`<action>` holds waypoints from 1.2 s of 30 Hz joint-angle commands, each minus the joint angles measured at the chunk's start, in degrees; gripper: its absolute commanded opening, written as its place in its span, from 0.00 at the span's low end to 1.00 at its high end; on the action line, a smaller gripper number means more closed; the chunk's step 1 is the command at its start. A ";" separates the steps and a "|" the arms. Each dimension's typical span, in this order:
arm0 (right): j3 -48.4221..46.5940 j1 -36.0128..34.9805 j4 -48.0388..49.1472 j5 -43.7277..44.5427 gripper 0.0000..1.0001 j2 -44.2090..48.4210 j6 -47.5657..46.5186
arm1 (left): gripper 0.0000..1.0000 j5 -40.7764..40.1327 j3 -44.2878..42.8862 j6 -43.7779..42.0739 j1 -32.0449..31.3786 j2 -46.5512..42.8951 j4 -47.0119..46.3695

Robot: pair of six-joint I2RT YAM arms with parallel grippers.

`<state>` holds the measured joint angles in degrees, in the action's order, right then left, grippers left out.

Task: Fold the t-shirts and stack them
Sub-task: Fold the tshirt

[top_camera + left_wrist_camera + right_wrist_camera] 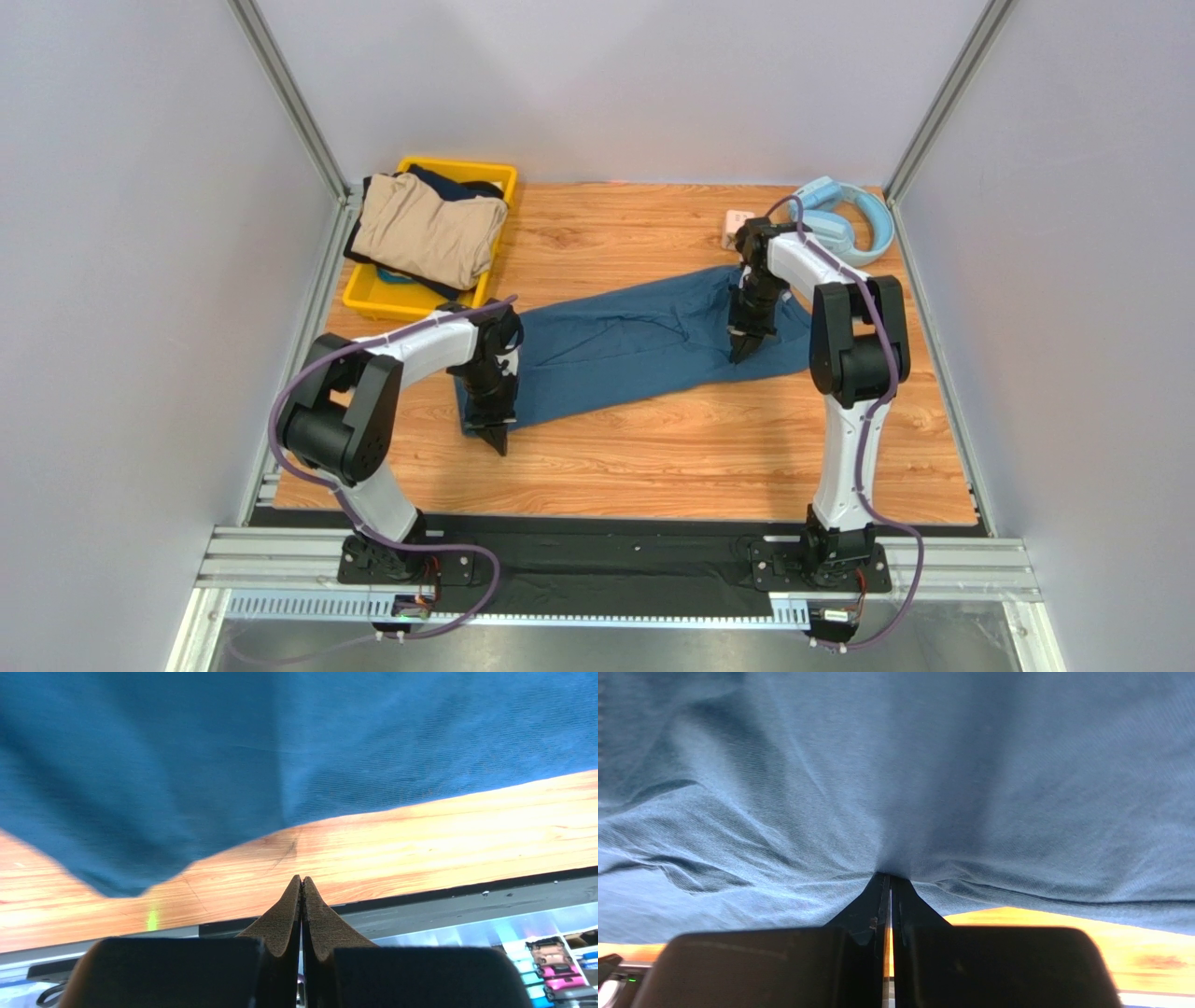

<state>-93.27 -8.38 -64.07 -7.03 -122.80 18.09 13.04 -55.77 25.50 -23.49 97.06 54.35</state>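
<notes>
Right pincer (889, 879) pinching teal t-shirt (913, 777), soft, creased weave

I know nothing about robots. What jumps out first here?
A large teal-blue t-shirt sprawls across the middle of the wooden table, the right gripper pinching its right part and the left gripper shut at its near-left corner. At the back left, a yellow bin holds a bunched tan garment; light-blue headphones lie at the back right.
</notes>
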 commanded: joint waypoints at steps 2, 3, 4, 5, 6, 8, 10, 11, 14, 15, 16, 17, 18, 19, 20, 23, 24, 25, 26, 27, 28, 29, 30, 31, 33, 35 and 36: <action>1.43 -2.87 0.26 1.05 0.00 0.89 -0.86 | 0.00 1.20 0.93 2.01 -0.16 -4.23 -0.56; 1.25 -2.87 0.44 1.14 0.00 1.68 -0.95 | 0.00 1.29 0.49 2.19 -0.16 -6.59 -0.47; 0.56 -2.87 0.44 1.49 0.00 2.47 -0.77 | 0.00 1.20 -1.34 2.62 -0.16 -7.83 -0.21; 0.11 -2.78 0.44 2.62 0.00 3.53 -0.86 | 0.00 1.03 -2.75 2.63 -0.16 -8.80 0.14; -0.41 -2.87 0.44 3.33 0.00 5.01 -0.77 | 0.00 0.59 -4.33 2.54 -0.16 -9.94 0.67; -2.34 -2.61 0.18 4.99 0.00 6.25 -0.86 | 0.00 -0.20 -10.30 2.19 -0.16 -9.87 1.55; -3.49 -2.17 0.18 5.53 0.01 7.22 -0.51 | 0.00 -1.69 -16.79 1.23 -0.16 -7.68 2.95; -4.54 -1.82 0.18 6.23 0.01 7.40 -0.51 | 0.00 -2.31 -18.66 0.96 -0.16 -6.63 2.96; -6.38 -1.81 -0.17 10.26 0.01 7.32 -0.60 | 0.00 -4.60 -24.72 -0.71 -0.16 0.22 3.39; -6.92 -1.73 -0.52 10.80 0.01 6.88 -0.68 | 0.00 -4.60 -27.18 -1.23 -0.16 4.50 3.40; -7.27 -1.64 -0.61 11.24 0.00 5.92 -0.68 | 0.00 -4.34 -28.16 -1.50 -0.16 6.63 3.40; -7.27 -1.46 -0.61 11.68 0.00 5.39 -0.86 | 0.00 -4.16 -28.95 -1.50 -0.16 8.66 2.79; -7.36 -1.37 -0.61 11.86 0.00 4.77 -0.69 | 0.00 -3.73 -29.22 -1.41 -0.16 12.07 2.17; -7.36 -1.20 -0.53 12.03 0.00 3.72 -0.68 | 0.00 -3.72 -29.14 -1.33 -0.16 13.50 1.56; -7.19 -1.20 -0.09 12.21 0.00 3.28 -0.68 | 0.00 -3.63 -28.96 -1.07 -0.16 14.73 0.25; -6.75 -1.20 -0.08 10.12 0.00 1.79 -0.77 | 0.00 -1.18 -27.38 -0.36 -0.33 18.42 -1.17; -6.22 -1.28 -0.09 9.32 0.00 1.52 -0.86 | 0.00 -1.09 -25.98 -0.36 -0.77 18.43 -1.61; -5.70 -1.29 -0.09 8.44 0.00 1.34 -0.86 | 0.00 -1.52 -25.10 -0.45 -1.12 18.43 -1.96; -4.91 -1.29 0.17 8.17 0.00 1.34 -0.86 | 0.00 -1.78 -24.22 -0.62 -1.47 18.26 -2.14; -3.07 -1.29 0.53 7.82 0.00 1.43 -0.77 | 0.00 -1.96 -22.47 -0.88 -1.82 18.00 -2.14; -2.01 -1.29 0.79 7.64 0.00 1.43 -0.86 | 0.00 -1.88 -21.24 -0.80 -1.91 17.73 -2.14; -0.95 -1.46 1.23 5.73 0.00 1.60 -0.86 | 0.00 -1.96 -18.61 -0.62 -2.18 16.60 -2.66; 0.01 -1.37 1.32 5.53 0.00 1.60 -0.95 | 0.00 -1.96 -17.20 -0.62 -2.18 15.89 -2.93; 1.76 -1.37 1.41 4.92 0.03 1.78 -0.95 | 0.00 -2.05 -15.79 -0.45 -2.27 15.10 -3.54; 3.53 -1.37 1.84 3.96 0.17 3.61 -1.56 | 0.00 -2.14 -12.36 -0.10 -2.27 12.99 -4.07; 5.56 -1.37 1.94 3.86 0.21 5.90 -1.39 | 0.00 -2.05 -9.81 0.25 -2.27 11.24 -4.69; 5.82 -1.37 1.67 3.78 0.24 8.08 -1.39 | 0.00 -2.05 -9.19 0.34 -2.27 10.88 -4.78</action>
<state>-89.84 -9.82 -63.40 -1.96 -120.36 17.52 13.37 -69.89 25.69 -25.52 109.30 50.81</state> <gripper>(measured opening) 0.199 0.003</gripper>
